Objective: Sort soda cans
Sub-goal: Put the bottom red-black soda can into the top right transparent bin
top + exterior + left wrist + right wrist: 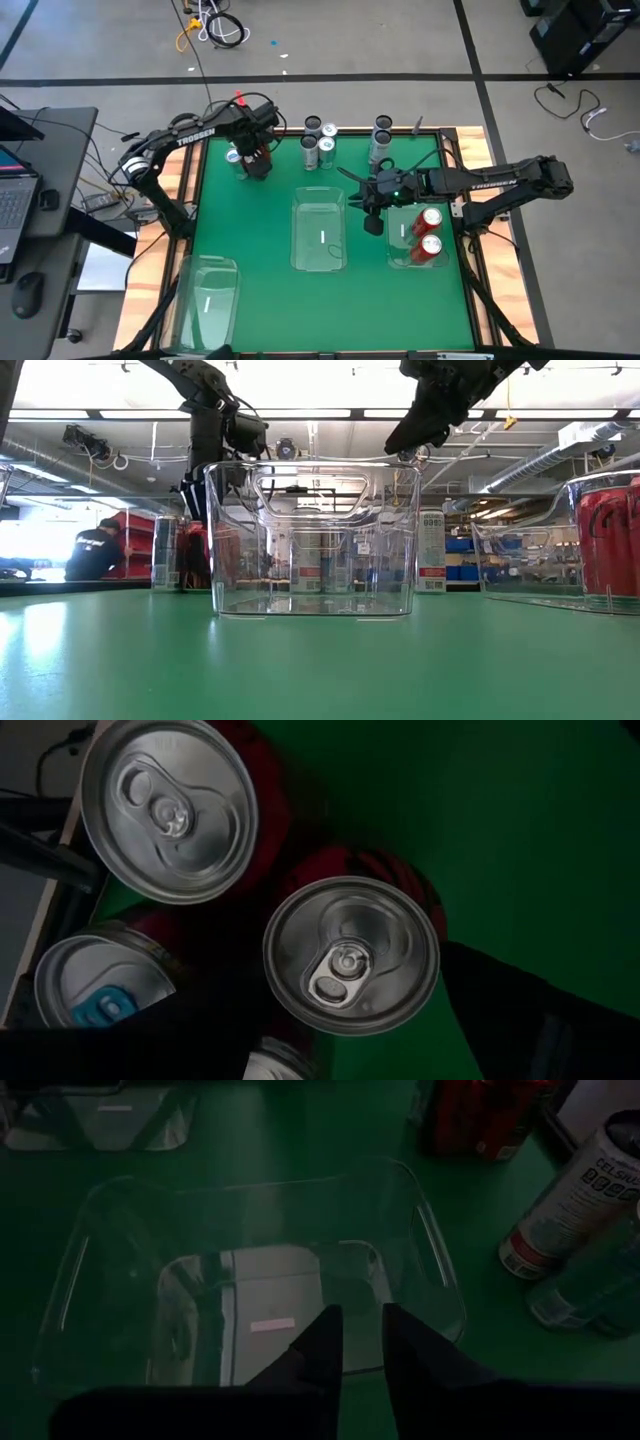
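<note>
My left gripper [256, 160] points straight down over a cluster of soda cans at the table's far left. It is open, with one finger on either side of a red can [350, 955], whose silver top faces the camera. Another red can [170, 810] and a can with a blue tab [100, 992] stand close by. Grey cans [318, 140] and pale cans [381, 135] stand upright along the far edge. Two red cans [430, 232] stand in the right-hand clear bin [400, 258]. My right gripper [362, 1320] hangs slanted over the middle bin's right rim, fingers a narrow gap apart, holding nothing.
Three clear plastic bins sit on the green mat: one near left [205, 300], one in the middle [320, 232], one at the right. The middle bin [312, 540] stands in the centre of the low view. A laptop [15, 195] and cables lie off the table's left side.
</note>
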Robot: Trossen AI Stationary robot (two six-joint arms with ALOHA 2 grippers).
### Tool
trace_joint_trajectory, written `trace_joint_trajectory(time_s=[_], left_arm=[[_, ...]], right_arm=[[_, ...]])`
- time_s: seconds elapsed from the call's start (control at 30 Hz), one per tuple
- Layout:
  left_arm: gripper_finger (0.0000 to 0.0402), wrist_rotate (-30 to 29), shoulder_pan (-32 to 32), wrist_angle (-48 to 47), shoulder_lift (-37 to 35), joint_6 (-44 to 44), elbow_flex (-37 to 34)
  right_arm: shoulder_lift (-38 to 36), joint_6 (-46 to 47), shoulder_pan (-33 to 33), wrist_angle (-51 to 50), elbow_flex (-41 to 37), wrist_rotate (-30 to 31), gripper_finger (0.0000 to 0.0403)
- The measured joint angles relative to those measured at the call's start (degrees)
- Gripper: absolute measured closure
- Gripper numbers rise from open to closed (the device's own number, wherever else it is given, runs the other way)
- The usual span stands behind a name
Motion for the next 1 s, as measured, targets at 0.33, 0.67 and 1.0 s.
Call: trace_joint_trajectory(time_s=[0.33,0.67,1.0], left_arm=[[0.0165,0.0,-2.3,-1.9,0.4,1.5,1.6],[0.0175,4.2,-3.2,-4.3,0.9,1.6,5.0],[0.0176,1.0,-5.4,-7.2,0.8,2.6,10.1]], right_arm=[[0.0,0.0,0.0,0.0,0.0,0.0,0.0341],[0.0,0.0,0.0,0.0,0.0,0.0,0.0341],[-0.5,-0.1,0.0,-0.4,0.2,0.0,0.0341]])
